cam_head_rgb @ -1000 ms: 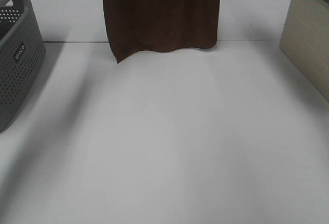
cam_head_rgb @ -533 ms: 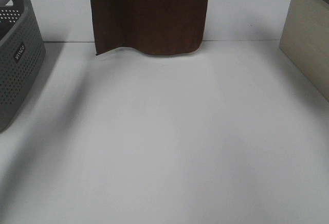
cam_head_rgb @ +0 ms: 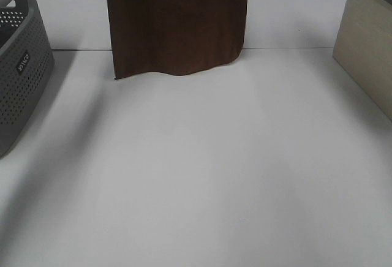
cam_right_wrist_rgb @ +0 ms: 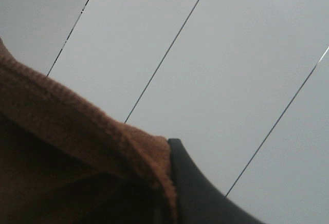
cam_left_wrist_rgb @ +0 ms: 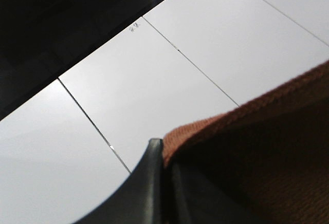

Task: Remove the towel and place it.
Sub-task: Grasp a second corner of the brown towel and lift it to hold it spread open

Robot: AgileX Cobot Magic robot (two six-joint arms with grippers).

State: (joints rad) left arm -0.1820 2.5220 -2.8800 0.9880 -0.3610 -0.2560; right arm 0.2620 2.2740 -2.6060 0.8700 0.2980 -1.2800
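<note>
Worktop [cam_head_rgb: 196,175]: white, bare over most of its near area. Towel [cam_head_rgb: 176,22]: hangs as a flat sheet to the right of the basket [cam_head_rgb: 18,65] and well apart from it, over the far part of the worktop. Its top runs out of the high view. The lower hem is wavy, and I cannot tell whether it brushes the worktop. A beige box [cam_head_rgb: 367,52] stands farther right of the basket, beyond the towel. Left end effector [cam_left_wrist_rgb: 163,157]: closed, pinching the towel's upper edge. Right end effector [cam_right_wrist_rgb: 169,183]: likewise closed on the upper edge at the other end. Key relation: the cloth drops straight down from both end effectors, long axis vertical, with the held edge running side to side between them. Neither arm is nearer, since each has a corner, so laying it down looks like a joint, level descent. Towel look: dark brown terry, plain, with soft vertical folds. It appears rust-toned with a looped weave in the close wrist views. No tag visible.
</note>
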